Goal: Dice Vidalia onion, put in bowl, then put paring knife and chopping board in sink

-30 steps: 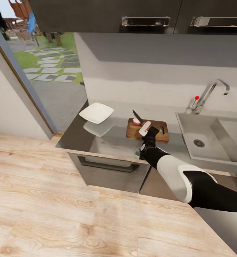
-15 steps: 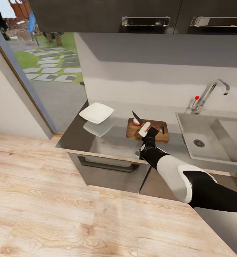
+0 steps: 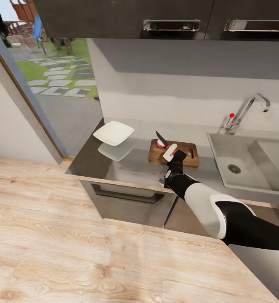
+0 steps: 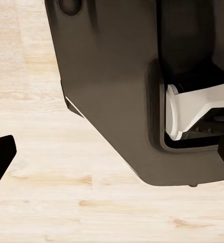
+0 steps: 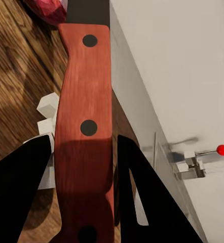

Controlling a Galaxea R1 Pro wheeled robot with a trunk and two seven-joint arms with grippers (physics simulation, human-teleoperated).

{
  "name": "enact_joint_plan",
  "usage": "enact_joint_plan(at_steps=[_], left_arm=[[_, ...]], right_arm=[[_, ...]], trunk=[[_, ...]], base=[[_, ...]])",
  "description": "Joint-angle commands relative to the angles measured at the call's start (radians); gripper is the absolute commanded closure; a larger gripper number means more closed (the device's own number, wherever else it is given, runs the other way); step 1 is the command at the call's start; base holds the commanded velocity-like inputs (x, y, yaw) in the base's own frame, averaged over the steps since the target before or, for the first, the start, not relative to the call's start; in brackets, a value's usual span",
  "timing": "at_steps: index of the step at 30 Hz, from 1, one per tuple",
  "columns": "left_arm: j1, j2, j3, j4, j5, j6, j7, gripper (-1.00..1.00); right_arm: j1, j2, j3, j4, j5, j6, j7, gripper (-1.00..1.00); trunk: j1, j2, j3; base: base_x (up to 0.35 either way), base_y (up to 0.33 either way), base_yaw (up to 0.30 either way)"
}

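A dark wood chopping board (image 3: 156, 157) lies on the grey countertop (image 3: 126, 168), just left of the sink (image 3: 223, 153). A small pinkish-red onion (image 3: 160, 144) rests on the board's far left part. My right gripper (image 3: 175, 156) is shut on the paring knife (image 3: 169, 151), whose dark blade slants up over the onion. In the right wrist view the knife handle (image 5: 84, 101) looks reddish-brown with dark rivets, clamped between my gripper's (image 5: 85, 143) two fingers, with the onion (image 5: 47, 10) beyond it. A white bowl (image 3: 113, 133) sits left of the board. My left gripper (image 4: 112, 157) hangs open over the floor.
A chrome tap (image 3: 248, 110) with a red-tipped lever stands behind the sink. Dark upper cabinets (image 3: 168, 17) hang over the counter. A drawer front (image 3: 126, 198) sits below the counter edge. A glass door (image 3: 51, 84) opens onto a garden at left. Small white pieces (image 5: 47, 106) lie on the board.
The knife blade has dipped very slightly toward the onion. Nothing else has visibly moved.
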Motion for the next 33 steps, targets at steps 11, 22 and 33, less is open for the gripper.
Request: enact_joint_plan(at_steps=[11, 22, 33], left_arm=[[0.0, 0.0, -0.003, 0.006, 0.001, 0.006, 0.006, -1.0], [0.0, 0.0, -0.003, 0.007, 0.001, 0.006, 0.006, -1.0], [0.0, 0.0, -0.003, 0.01, 0.001, 0.006, 0.006, -1.0]], right_arm=[[-0.001, 0.001, -0.008, 0.001, 0.011, 0.006, -0.003, 1.0], [-0.001, 0.001, -0.008, 0.001, 0.011, 0.006, -0.004, 1.0], [-0.001, 0.001, -0.008, 0.01, 0.009, 0.006, 0.05, 1.0]], trunk=[[0.001, -0.002, -0.002], [0.001, -0.002, -0.002], [0.001, -0.002, -0.002]], base=[[0.0, 0.0, 0.0], [0.0, 0.0, 0.0], [0.0, 0.0, 0.0]])
